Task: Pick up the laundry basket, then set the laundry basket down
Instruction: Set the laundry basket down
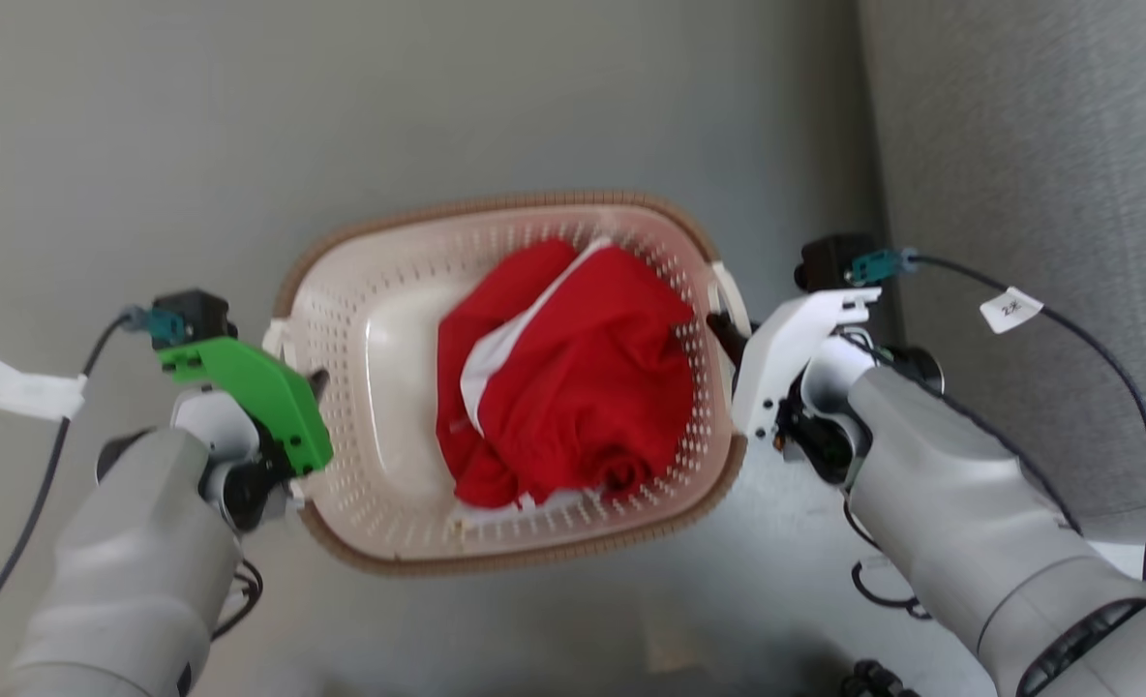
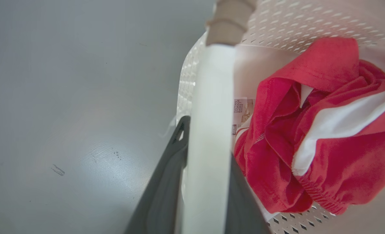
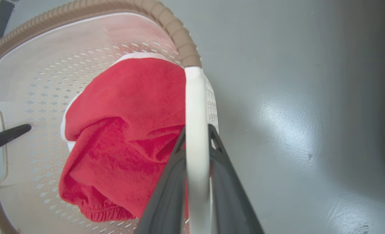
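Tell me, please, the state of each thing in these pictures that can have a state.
laundry basket: upright, not empty, gripped on both sides; lifted or on the floor, cannot tell.
red and white garment: crumpled, lying inside the laundry basket.
left tool: shut on the laundry basket, fingers either side of its left handle.
right tool: shut on the laundry basket, fingers either side of its right handle.

We see grey forearms [image 1: 137, 571], green left bracket [image 1: 263, 387], white right bracket [image 1: 786, 348], teal connectors [image 1: 873, 263], black cables [image 1: 1115, 368], dark right gripper [image 3: 197, 128].
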Controlling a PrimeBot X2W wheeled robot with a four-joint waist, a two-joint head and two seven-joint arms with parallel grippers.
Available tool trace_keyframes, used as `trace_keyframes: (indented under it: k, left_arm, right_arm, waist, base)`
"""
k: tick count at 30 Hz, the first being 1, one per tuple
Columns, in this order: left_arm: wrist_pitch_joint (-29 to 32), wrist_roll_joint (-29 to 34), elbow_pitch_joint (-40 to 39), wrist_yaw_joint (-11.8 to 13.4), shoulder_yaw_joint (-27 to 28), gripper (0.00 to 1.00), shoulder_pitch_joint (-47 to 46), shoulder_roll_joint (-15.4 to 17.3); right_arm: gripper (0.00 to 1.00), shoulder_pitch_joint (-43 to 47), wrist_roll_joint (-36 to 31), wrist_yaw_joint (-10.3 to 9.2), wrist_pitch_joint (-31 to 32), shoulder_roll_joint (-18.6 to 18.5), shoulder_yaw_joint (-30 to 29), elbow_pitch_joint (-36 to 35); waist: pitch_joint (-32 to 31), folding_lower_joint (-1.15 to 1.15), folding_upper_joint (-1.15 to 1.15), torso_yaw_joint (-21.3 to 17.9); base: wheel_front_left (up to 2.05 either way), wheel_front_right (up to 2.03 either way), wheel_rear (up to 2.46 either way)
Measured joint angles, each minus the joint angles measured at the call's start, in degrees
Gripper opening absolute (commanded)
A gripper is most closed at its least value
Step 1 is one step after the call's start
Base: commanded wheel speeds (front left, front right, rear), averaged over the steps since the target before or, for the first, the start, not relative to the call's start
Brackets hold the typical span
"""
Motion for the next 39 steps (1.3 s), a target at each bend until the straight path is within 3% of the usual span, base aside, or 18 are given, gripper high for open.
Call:
trace_keyframes:
  k: [15, 21, 37, 38, 39]
  left_arm:
    - [-6.4, 3.4, -0.2, -0.1, -0.1, 0.0, -9.0, 1.2]
    - [-8.8, 3.9, 0.0, -0.1, -0.5, 0.0, -10.1, 1.2]
    - [-12.0, 3.9, 1.6, -0.1, -1.3, 0.0, -10.9, -0.2]
    - [-12.3, 3.9, 1.6, -0.1, -1.3, 0.44, -11.0, -0.3]
    - [-12.3, 3.6, 1.5, -0.1, -1.2, 1.0, -11.0, -0.3]
  right_arm:
    - [0.0, -8.0, -1.4, -2.08, -5.8, 0.0, 0.6, -0.8]
    - [0.0, -9.3, -1.8, -2.09, -7.5, -0.1, 0.7, -0.4]
    - [0.0, -10.4, -1.7, -1.76, -9.7, -0.1, 1.6, 1.5]
    - [0.0, -10.4, -1.7, -1.22, -10.3, -0.2, 1.7, 1.3]
    - [0.4, -10.5, -1.6, -0.91, -10.7, -0.4, 1.7, 1.2]
  waist:
    - [12.3, 0.0, 0.0, 0.7]
    - [16.6, 0.0, 0.0, 0.9]
    - [19.9, 0.0, 0.0, 1.8]
    - [19.9, 0.0, 0.0, 1.8]
    - [19.9, 0.0, 0.0, 1.9]
  base:
    - [0.0, 0.0, 0.0]
    - [0.0, 0.0, 0.0]
    - [0.0, 0.0, 0.0]
    - [0.0, 0.0, 0.0]
    - [0.0, 0.0, 0.0]
